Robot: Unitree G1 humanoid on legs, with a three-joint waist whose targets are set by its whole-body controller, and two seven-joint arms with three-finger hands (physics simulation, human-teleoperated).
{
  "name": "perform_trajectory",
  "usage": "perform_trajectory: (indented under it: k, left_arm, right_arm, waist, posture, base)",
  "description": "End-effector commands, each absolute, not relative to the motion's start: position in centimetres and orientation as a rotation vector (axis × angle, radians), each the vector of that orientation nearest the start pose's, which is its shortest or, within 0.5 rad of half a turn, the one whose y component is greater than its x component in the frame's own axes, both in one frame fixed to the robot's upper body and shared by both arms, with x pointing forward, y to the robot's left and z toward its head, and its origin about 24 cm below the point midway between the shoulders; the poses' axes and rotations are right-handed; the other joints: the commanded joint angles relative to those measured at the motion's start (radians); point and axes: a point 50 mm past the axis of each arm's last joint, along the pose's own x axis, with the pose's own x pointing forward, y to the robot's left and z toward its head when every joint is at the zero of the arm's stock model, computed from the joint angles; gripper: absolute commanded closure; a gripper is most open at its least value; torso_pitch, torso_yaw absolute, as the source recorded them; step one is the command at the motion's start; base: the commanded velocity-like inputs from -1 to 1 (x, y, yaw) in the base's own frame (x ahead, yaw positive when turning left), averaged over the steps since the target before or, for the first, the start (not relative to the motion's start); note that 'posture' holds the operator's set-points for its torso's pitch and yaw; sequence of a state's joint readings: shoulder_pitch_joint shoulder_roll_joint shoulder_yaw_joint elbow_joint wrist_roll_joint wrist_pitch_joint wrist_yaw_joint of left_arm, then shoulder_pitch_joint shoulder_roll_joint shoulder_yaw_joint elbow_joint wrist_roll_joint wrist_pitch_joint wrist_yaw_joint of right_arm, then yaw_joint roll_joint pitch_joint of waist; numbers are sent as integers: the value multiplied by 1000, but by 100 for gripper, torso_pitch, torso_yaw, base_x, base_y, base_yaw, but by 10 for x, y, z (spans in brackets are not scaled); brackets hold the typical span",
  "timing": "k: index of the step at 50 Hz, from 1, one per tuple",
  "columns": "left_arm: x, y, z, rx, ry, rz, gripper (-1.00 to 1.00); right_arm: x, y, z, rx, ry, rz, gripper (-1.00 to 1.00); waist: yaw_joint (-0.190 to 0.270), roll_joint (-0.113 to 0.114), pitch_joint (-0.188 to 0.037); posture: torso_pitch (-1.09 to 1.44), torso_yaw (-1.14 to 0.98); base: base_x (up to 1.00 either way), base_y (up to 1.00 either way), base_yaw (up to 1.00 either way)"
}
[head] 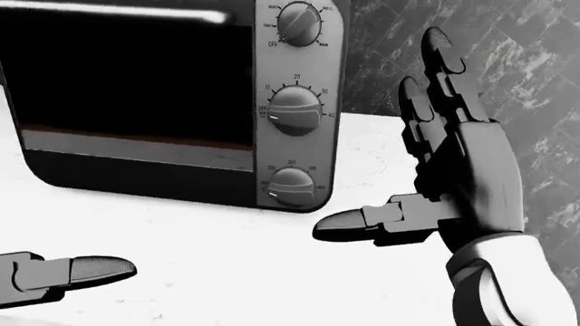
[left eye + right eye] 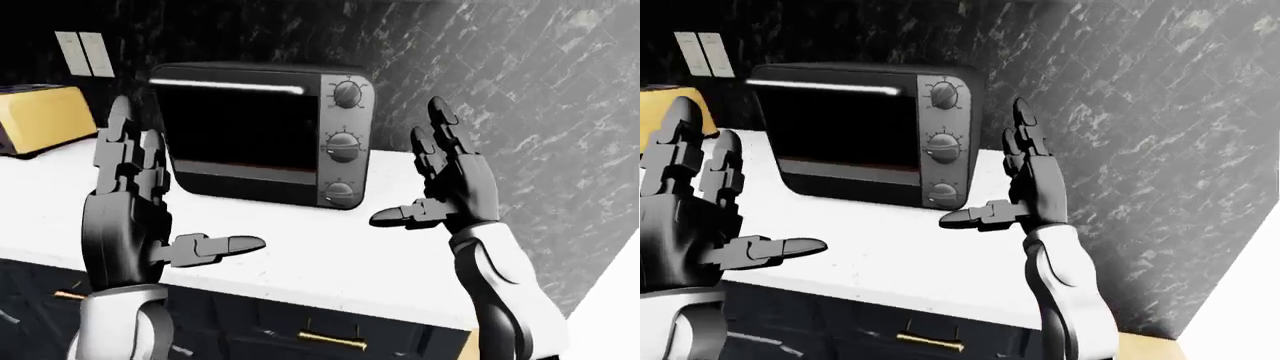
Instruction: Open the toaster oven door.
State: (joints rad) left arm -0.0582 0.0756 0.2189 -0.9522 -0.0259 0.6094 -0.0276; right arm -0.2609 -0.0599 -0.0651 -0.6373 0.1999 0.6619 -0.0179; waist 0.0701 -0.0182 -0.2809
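Toaster oven door (image 2: pixel 238 127) looks shut (glass dark); left hand (image 2: pixel 130 202) and right hand (image 2: pixel 450 184) spread, empty.

Toaster oven (image 2: pixel 262 135) blk w/ grey knob panel; counter (image 2: pixel 330 255) white; wall (image 2: pixel 540 112) dk marbled; toaster (image 2: pixel 40 118) yellow.

Black toaster oven with three grey knobs (image 2: pixel 262 133) sits on white countertop (image 2: pixel 330 255). My left hand (image 2: pixel 128 217) left of it, right hand (image 2: pixel 450 184) right; yellow toaster (image 2: pixel 40 118) further left.
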Motion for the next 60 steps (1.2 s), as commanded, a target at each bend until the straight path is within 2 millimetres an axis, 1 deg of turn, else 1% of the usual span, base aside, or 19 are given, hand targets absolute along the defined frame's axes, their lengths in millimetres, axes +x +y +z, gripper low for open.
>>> perform_trajectory:
  k: [1, 2, 3, 4, 5, 7, 9, 10, 11, 13, 17, 21, 27, 29, 34, 41, 45, 53, 60]
  left_arm:
    - [194, 182, 216, 91, -489, 114, -100]
    - [194, 182, 216, 91, -489, 114, -100]
    - [194, 182, 216, 90, -489, 113, -100]
    - [195, 182, 216, 91, -489, 113, -100]
    - [195, 182, 217, 92, -490, 111, -100]
    - [196, 181, 220, 98, -495, 103, -100]
    - [198, 179, 224, 110, -502, 93, -100]
    - [199, 178, 227, 112, -507, 90, -100]
    - [200, 177, 228, 123, -509, 84, -100]
    - [204, 177, 230, 137, -510, 81, -100]
    - [212, 181, 239, 182, -517, 82, -100]
    - [221, 182, 255, 281, -537, 79, -100]
    - [239, 185, 259, 395, -520, 81, -100]
    - [243, 187, 262, 424, -519, 90, -100]
    - [251, 192, 266, 580, -520, 124, -100]
    - [257, 192, 264, 812, -536, 163, -100]
    - [263, 191, 257, 902, -532, 168, -100]
    - [270, 183, 254, 1090, -577, 162, -100]
    - [279, 177, 250, 1194, -593, 162, -100]
  right_arm:
    - [257, -148, 196, 90, -315, 107, -100]
    - [258, -149, 195, 90, -315, 106, -100]
    - [258, -149, 195, 89, -314, 106, -100]
    - [259, -150, 194, 94, -318, 99, -100]
    - [259, -151, 194, 94, -319, 99, -100]
    - [256, -150, 196, 93, -321, 95, -100]
    - [254, -150, 199, 89, -325, 92, -100]
    - [253, -150, 200, 89, -326, 91, -100]
    - [253, -151, 201, 86, -328, 88, -100]
    - [255, -153, 199, 85, -329, 85, -100]
    - [260, -155, 195, 82, -330, 84, -100]
    - [264, -155, 192, 78, -330, 84, -100]
    - [267, -156, 189, 77, -332, 83, -100]
    - [266, -155, 192, 76, -333, 81, -100]
    - [267, -154, 191, 73, -334, 81, -100]
    - [265, -152, 201, 72, -338, 83, -100]
    - [265, -152, 200, 72, -339, 82, -100]
    - [265, -152, 196, 73, -339, 81, -100]
    - [265, -151, 193, 74, -339, 83, -100]
  waist:
    - [8, 29, 3]
    - [10, 26, 0]
    - [-8, 32, -14]
    - [4, 15, -18]
    - [3, 19, -31]
    - [4, 12, -44]
    - [3, -18, -65]
    - [9, -5, -66]
    - [3, 2, -68]
    - [-1, 8, -82]
    - [-9, 21, -90]
    - [-17, 25, -90]
    - [-25, 23, -89]
    - [-27, 22, -90]
    - [-36, 20, -89]
    - [-46, 15, -88]
    - [-49, 13, -89]
    - [-55, 12, -88]
    - [-57, 13, -86]
  posture:
    - [-52, 0]
    - [-52, 0]
    - [-52, 0]
    - [-52, 0]
    - [-52, 0]
    - [-52, 0]
    - [-52, 0]
    - [-52, 0]
    - [-52, 0]
    - [-52, 0]
    - [-52, 0]
    - [-52, 0]
    - [-52, 0]
    - [-52, 0]
    - [-52, 0]
    - [-52, 0]
    - [-52, 0]
    - [-52, 0]
    - [-52, 0]
  base:
    - [0, 0, 90]
    - [0, 0, 74]
    - [0, 9, 0]
    - [0, 0, 0]
    - [0, 0, 0]
    - [0, 0, 0]
    - [0, 0, 0]
    - [0, 0, 0]
    - [0, 0, 0]
    - [0, 0, 0]
    - [0, 0, 0]
    - [0, 0, 0]
    - [0, 0, 0]
    - [0, 0, 0]
    - [0, 0, 0]
    - [0, 0, 0]
    - [0, 0, 0]
    - [0, 0, 0]
    - [0, 0, 0]
